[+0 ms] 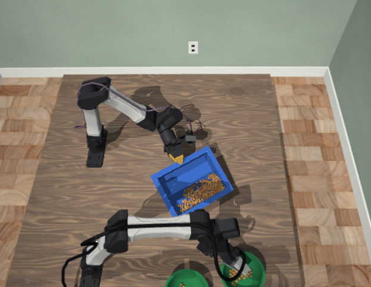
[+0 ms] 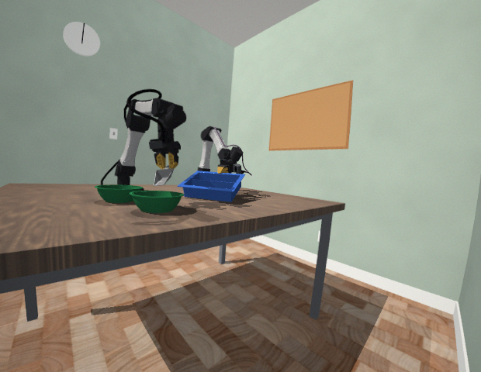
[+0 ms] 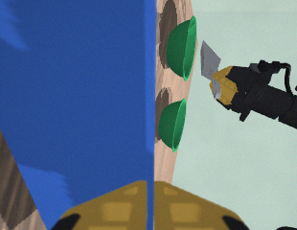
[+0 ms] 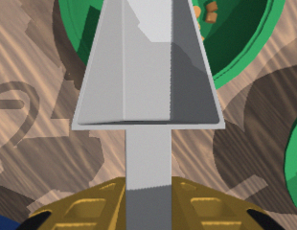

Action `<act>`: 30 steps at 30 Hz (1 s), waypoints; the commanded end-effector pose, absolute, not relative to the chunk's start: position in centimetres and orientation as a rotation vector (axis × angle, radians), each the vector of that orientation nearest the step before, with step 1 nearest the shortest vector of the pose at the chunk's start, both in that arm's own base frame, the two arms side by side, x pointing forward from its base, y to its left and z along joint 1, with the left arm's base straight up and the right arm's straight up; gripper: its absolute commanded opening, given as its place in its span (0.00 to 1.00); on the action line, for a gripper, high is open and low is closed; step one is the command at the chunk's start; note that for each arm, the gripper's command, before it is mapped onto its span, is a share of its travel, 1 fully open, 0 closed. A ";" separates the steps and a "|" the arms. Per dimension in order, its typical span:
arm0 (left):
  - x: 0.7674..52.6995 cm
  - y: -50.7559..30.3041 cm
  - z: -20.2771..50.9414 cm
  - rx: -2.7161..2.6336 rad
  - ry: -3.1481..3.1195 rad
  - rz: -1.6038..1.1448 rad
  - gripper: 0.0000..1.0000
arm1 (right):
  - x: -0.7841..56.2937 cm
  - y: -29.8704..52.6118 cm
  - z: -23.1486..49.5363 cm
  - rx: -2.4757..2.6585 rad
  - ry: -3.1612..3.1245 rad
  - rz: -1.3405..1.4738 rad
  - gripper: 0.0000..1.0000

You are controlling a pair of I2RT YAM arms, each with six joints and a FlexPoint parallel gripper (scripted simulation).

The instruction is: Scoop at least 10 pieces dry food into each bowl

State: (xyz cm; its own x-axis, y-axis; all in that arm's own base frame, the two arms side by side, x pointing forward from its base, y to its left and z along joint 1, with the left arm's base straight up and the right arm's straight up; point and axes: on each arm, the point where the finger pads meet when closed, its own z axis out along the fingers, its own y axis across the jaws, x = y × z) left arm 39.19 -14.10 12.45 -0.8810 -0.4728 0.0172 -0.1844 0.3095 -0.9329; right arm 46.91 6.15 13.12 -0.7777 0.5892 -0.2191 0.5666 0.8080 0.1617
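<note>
The blue box (image 1: 221, 173) (image 2: 210, 194) (image 3: 81, 96) looks tilted, its food (image 1: 204, 189) heaped along the side toward the right arm. My left gripper (image 1: 179, 160) (image 2: 222, 170) (image 3: 150, 189) is shut on the box's far rim. My right gripper (image 2: 166, 164) (image 3: 211, 79) (image 4: 148, 185) is shut on the scoop's handle. The scoop (image 1: 243, 267) (image 2: 162, 176) (image 3: 210, 59) (image 4: 148, 72) points down over the right-hand green bowl (image 1: 259, 271) (image 2: 156, 204) (image 3: 179, 50) (image 4: 244, 53), which holds several pieces. The visible part of the scoop is empty; its tip is cut off in the right wrist view.
The other green bowl (image 1: 173, 278) (image 2: 118, 194) (image 3: 172, 126) (image 4: 296, 168) stands beside it, with a few pieces visible and cut off by the lower picture edge in the top view. The right arm reaches across between box and bowls. The table edge (image 1: 298, 247) runs right of the bowls.
</note>
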 end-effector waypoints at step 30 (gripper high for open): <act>38.8 -14.4 12.1 -0.557 2.323 -1.597 0.00 | 47.2 4.8 13.5 0.328 2.608 -0.038 0.00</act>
